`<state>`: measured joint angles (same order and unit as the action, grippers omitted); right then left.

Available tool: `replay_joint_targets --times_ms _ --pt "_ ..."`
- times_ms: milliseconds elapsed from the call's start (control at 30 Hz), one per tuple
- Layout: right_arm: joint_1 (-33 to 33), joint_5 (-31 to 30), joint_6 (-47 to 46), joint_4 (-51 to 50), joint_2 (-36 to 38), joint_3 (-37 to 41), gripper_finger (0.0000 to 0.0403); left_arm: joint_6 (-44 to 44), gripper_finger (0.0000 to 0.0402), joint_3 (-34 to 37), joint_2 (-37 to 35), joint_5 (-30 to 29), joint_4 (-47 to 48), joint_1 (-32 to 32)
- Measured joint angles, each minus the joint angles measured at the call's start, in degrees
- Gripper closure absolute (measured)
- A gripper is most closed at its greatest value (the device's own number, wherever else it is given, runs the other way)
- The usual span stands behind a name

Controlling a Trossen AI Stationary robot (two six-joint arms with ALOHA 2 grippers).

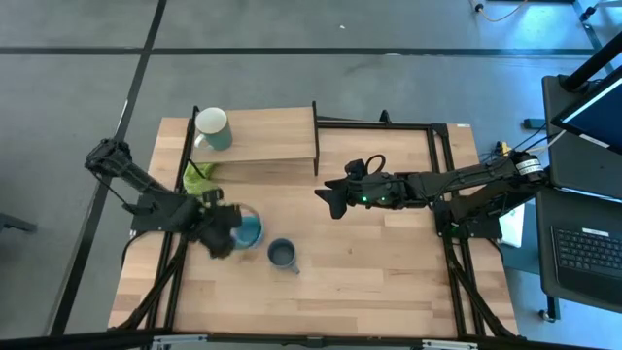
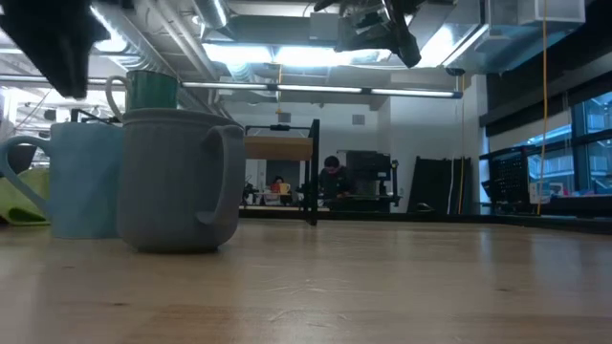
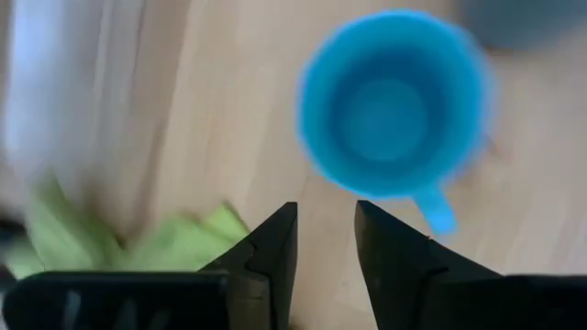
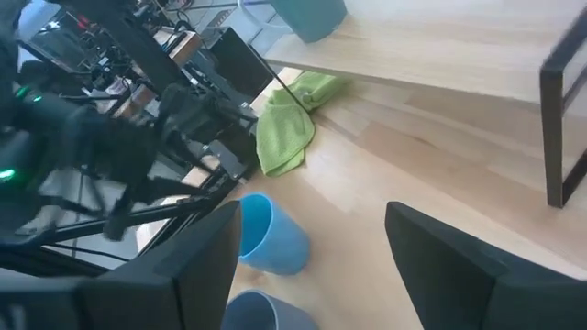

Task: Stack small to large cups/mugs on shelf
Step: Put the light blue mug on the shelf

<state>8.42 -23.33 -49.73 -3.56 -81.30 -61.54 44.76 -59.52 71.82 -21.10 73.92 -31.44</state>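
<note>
The table [image 1: 389, 282] is the biggest thing, a wooden top inside a black frame. Its right half is bare wood, with free room from the centre out to the 3 o'clock edge and down to the 6 o'clock edge.

The shelf [image 1: 267, 136] stands at about 11 o'clock on the table, near the far edge. Its right end with the black support [image 1: 316, 136] is close to the middle of the table. Most of the board is free. The green mug [image 1: 213, 127] stands upright on the left end of the shelf, close to the left edge.

The left arm comes in from 9 o'clock. The left gripper [image 1: 222, 233] hangs just beside the blue mug [image 1: 248, 231], on its 9 o'clock side. In the left wrist view the fingers [image 3: 275, 252] stand a narrow gap apart and hold nothing; the blue mug [image 3: 393, 103] is ahead of them, apart from the tips, its handle pointing toward the fingers.

The right arm comes in from 3 o'clock. The right gripper [image 1: 328, 197] is above the middle of the table, just below the right end of the shelf, well apart from the mugs. Its fingers [image 4: 468, 266] are spread wide and empty.

The grey mug [image 1: 283, 256] stands upright at 4 o'clock of the blue mug, just beside it, with bare wood around its other sides.

The green cloth [image 1: 199, 180] lies crumpled at the left front corner of the shelf, near the 9 o'clock edge of the table.
</note>
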Motion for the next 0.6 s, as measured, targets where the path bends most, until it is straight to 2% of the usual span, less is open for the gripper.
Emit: replay_joint_targets --times_ms 100,233,400,600 --pt "0.03 0.50 2.20 2.56 0.00 -0.02 0.0131 -5.90 0.0296 -0.49 -0.81 -2.34 -1.08 -6.56" --pt "0.03 0.55 3.51 4.15 0.00 0.00 0.0131 -11.17 0.0293 -0.49 -0.92 -2.45 -1.50 -11.41" --pt "0.01 0.52 3.51 4.21 0.00 0.00 0.0131 -15.39 0.0293 -0.49 -0.91 -3.45 -5.31 -9.10" --pt "0.01 0.50 2.51 4.17 0.00 -0.02 0.0131 -21.13 0.0292 -0.49 -0.38 -0.80 -13.40 -3.98"
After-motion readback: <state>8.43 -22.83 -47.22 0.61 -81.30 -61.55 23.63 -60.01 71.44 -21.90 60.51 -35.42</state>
